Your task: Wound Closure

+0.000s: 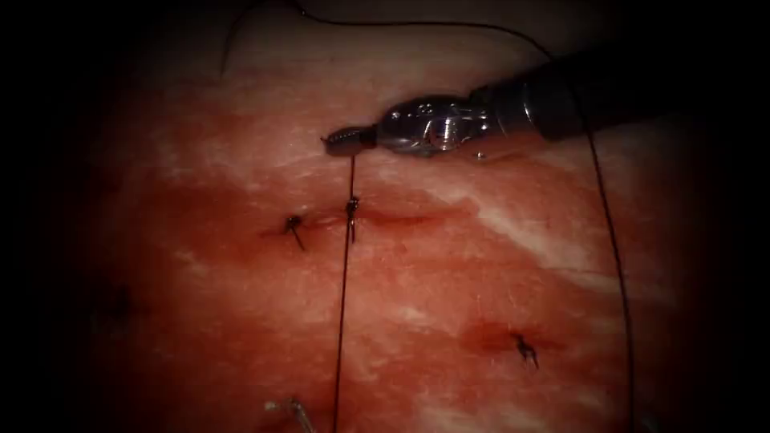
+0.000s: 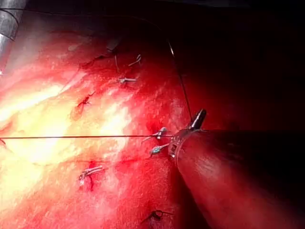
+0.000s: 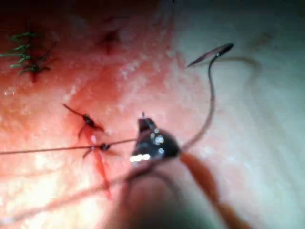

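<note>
My right tool (image 1: 335, 143) reaches in from the right, just beyond the cut (image 1: 401, 218). Its jaws are shut on the thread (image 1: 343, 305), a short way above a knot (image 1: 351, 207) on the cut. From the knot the thread runs straight and taut down out of view. In the left wrist view my left tool (image 2: 197, 117) is shut on the thread (image 2: 86, 137), which is stretched tight across the tissue. The curved needle (image 1: 228, 46) lies free on pale tissue at the far left, not in the tissue and held by neither tool. It also shows in the right wrist view, needle (image 3: 211, 90).
A tied stitch with cut ends (image 1: 293, 226) sits left of the knot, and another stitch (image 1: 526, 350) lies lower right. Slack thread (image 1: 613, 256) arcs over the right tool's shaft and down the right side. Red fluid wets the tissue (image 1: 481, 273).
</note>
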You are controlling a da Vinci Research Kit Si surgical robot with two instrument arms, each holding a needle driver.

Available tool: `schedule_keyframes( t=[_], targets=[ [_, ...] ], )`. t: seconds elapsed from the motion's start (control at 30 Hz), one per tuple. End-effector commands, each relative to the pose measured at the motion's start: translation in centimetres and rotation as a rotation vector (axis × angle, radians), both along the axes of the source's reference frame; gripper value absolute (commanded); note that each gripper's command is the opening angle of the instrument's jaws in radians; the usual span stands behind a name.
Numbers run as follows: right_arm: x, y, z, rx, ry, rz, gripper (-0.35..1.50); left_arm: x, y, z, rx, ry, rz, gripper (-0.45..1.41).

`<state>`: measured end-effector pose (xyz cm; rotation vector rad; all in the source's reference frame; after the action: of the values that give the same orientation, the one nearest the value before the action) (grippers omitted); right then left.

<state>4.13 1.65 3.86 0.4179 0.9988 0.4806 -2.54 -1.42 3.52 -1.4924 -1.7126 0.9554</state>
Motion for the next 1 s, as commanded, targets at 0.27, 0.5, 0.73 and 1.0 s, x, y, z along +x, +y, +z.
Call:
schedule_keyframes(
  t=[0.27, 0.5, 0.73, 1.0],
  targets=[
    [-0.01, 0.00, 0.09, 0.002, -0.015, 0.014, -0.35, -0.05, 0.05, 0.08, -0.014, 0.013, -0.041, -0.45],
    [-0.06, -0.16, -0.04, 0.005, -0.003, 0.007, -0.35, 0.06, 0.54, 0.14, -0.124, 0.110, -0.166, -0.45],
    [-0.07, -0.17, -0.05, 0.006, 0.010, 0.011, -0.35, 0.14, 0.93, 0.23, -0.288, 0.190, -0.249, 0.66],
    [-0.06, -0.18, -0.06, 0.007, 0.018, 0.012, -0.35, 0.25, 1.48, 0.39, -0.666, 0.304, -0.327, 1.38]
  ],
)
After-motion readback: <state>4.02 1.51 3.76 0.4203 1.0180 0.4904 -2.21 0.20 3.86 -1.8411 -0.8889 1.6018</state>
